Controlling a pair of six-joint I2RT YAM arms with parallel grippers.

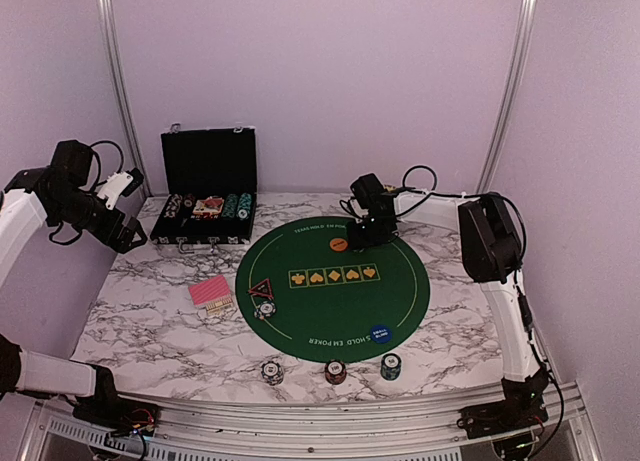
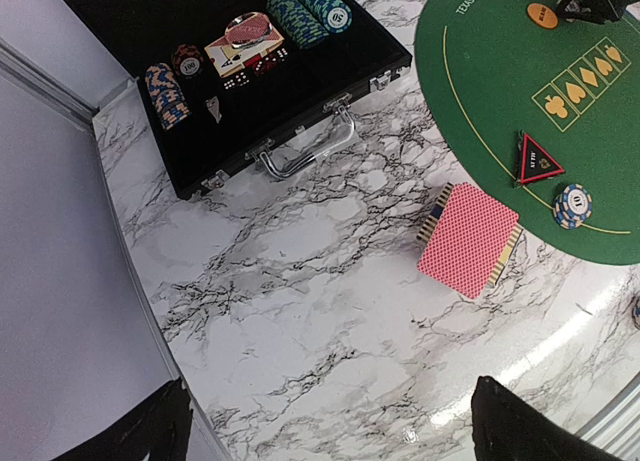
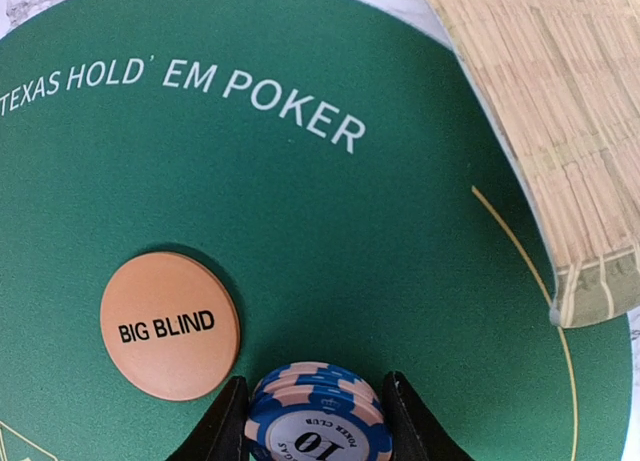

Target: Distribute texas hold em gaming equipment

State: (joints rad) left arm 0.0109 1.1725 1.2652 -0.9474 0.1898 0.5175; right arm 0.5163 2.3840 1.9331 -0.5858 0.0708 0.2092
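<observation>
The marble counter [image 1: 150,321] carried a round green felt [image 1: 400,281], with an open black case [image 1: 208,161] of racked chips behind its left side. Only the right wrist view showed a tan woven panel [image 3: 540,111] lying over the felt's edge, close to the right pincer [image 3: 315,421]. The pink-backed cards [image 2: 468,239] lay on bare marble just off the felt, near the black-red marker [image 2: 537,159] and a loose stack [image 2: 572,205] on the felt. Three more stacks [image 1: 336,371] sat along the counter's near edge, and a blue button [image 1: 379,333] lay on the felt's near side. The right pincer was closed on a chip stack [image 3: 318,431], blue with pink stripes and marked 10, on the far felt just beside the orange BIG BLIND button [image 3: 170,324]. The left pincer [image 2: 330,421] hung spread wide and empty above the counter's left side. The lettering was readable from the wrist and from above.
</observation>
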